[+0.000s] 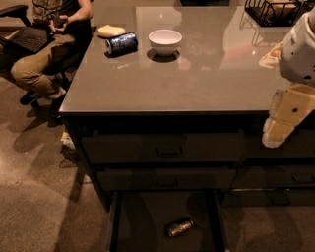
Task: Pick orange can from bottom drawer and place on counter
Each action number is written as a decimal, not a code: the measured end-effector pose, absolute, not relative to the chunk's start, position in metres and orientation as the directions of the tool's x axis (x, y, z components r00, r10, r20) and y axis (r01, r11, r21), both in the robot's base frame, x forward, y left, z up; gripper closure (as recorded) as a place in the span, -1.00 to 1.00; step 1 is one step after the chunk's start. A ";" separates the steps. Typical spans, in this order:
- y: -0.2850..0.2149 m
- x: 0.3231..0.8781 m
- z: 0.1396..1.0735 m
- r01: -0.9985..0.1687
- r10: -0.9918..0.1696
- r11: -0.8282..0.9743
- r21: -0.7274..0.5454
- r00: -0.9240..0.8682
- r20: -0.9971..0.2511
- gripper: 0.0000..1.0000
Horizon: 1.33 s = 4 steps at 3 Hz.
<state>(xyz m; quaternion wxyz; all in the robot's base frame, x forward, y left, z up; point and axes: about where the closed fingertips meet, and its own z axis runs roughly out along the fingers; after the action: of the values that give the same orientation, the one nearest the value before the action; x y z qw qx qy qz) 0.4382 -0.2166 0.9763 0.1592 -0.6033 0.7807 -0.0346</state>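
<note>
Step in hand: approach, pre-grasp. Nothing picked yet.

- orange can [179, 227] lies on its side on the floor of the bottom drawer [142, 221], right of centre and skewed to the drawer front. Drawer is pulled open.
- tool [278, 129] hangs at the right edge of view, level with the front edge of the surface [197, 83], high above the can and off to its right. It is fully open. It has nothing in it as far as I can see, and the can is down in the drawer.

Next move, my read: bring the tool down and left past the two closed drawers [167, 150], into the open drawer. Line the jaws across the can body, not along it. A can on its side can roll, so come in square. Clearance to the drawer's right wall looks tight.

Counts:
- orange cans: 1
- blue can [121, 43]: 1, on its side on the surface, not the target
- white bowl [165, 41]: 1, just right of the blue can
- drawers in this stack: 3, with 1 open
- pale flat item [110, 31] behind the blue can: 1, can't identify
- wire rack [272, 12]: 1, far right corner

Plenty of bare surface near the front edge for the drop.
</note>
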 end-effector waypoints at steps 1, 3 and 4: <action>-0.217 0.438 0.976 -0.931 -0.953 0.270 -0.246 -0.221 -0.207 -1.00; -0.242 0.417 0.898 -0.954 -0.912 0.273 -0.121 -0.217 -0.348 -1.00; -0.256 0.393 0.831 -0.957 -0.852 0.289 -0.018 -0.248 -0.460 -1.00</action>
<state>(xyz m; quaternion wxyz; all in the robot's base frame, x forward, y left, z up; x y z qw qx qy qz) 0.3926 -0.2559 0.8311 0.1954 -0.5810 0.7786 0.1343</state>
